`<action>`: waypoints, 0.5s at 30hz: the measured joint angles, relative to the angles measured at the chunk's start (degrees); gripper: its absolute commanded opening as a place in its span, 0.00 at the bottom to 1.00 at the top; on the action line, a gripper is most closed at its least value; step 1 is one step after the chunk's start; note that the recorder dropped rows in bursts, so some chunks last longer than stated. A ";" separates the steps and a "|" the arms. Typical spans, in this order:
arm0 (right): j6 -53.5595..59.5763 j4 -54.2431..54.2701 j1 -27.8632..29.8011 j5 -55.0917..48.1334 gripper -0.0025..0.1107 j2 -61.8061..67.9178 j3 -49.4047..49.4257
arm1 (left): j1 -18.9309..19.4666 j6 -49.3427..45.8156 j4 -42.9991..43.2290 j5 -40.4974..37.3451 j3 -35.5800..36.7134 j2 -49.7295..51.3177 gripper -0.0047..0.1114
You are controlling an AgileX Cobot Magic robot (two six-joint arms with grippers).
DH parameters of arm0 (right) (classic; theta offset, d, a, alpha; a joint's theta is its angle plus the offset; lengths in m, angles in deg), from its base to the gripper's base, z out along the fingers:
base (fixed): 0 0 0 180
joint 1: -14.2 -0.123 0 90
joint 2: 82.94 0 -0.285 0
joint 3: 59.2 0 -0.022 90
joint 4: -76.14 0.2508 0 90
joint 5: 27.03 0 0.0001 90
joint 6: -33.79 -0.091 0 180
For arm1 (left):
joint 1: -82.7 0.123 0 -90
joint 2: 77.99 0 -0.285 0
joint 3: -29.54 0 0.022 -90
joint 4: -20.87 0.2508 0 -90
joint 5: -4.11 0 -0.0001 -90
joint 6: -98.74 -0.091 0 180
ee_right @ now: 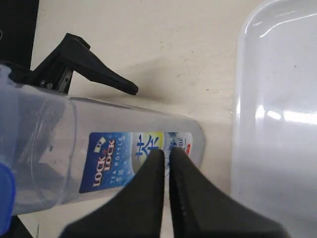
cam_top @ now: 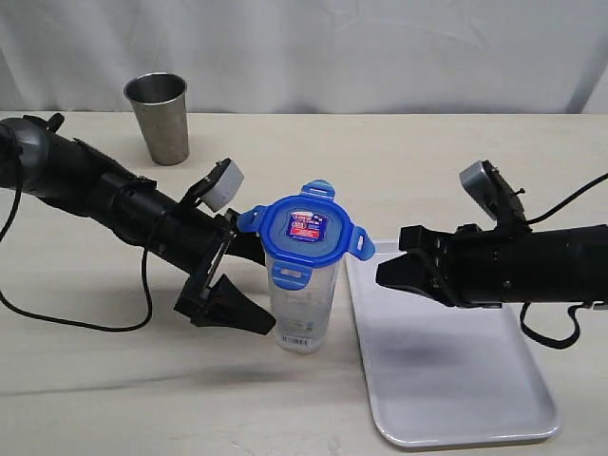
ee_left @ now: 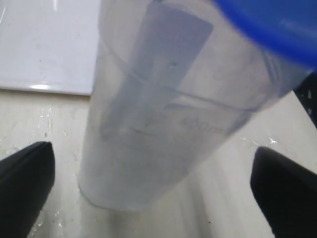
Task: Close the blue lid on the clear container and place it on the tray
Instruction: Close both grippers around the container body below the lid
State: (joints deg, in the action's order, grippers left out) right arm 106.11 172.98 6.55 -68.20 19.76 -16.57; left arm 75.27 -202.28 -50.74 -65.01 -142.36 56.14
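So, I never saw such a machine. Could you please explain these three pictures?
It is a robot with two black arms, each ending in a claw. The wide picture comes from a camera off the arms; the other two come from cameras on the wrists. On the table are a steel cup, a white tray and a clear container with a blue lid on top. The left claw is open, its fingers on either side of the container without touching. The right claw is shut and empty, near the container's top. Nothing is held.
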 measured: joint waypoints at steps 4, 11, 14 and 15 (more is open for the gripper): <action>2.35 2.29 -0.95 0.25 0.06 2.16 0.00 | -0.65 0.00 -0.42 0.00 0.00 0.08 0.95; 2.86 2.81 -1.09 -0.31 0.06 4.61 -1.38 | -3.07 0.00 -0.57 0.00 -0.42 0.08 0.95; 2.86 2.93 -1.09 -0.81 0.06 5.29 -1.51 | -3.16 0.00 -0.71 0.00 -0.51 0.08 0.95; 2.86 2.93 -1.18 -1.10 0.06 5.67 -1.51 | -3.16 0.00 -0.85 0.00 -0.51 0.08 0.95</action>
State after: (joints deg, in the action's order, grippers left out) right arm 108.97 175.91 5.37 -69.30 25.44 -18.08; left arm 72.11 -202.28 -51.58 -65.01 -142.87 56.22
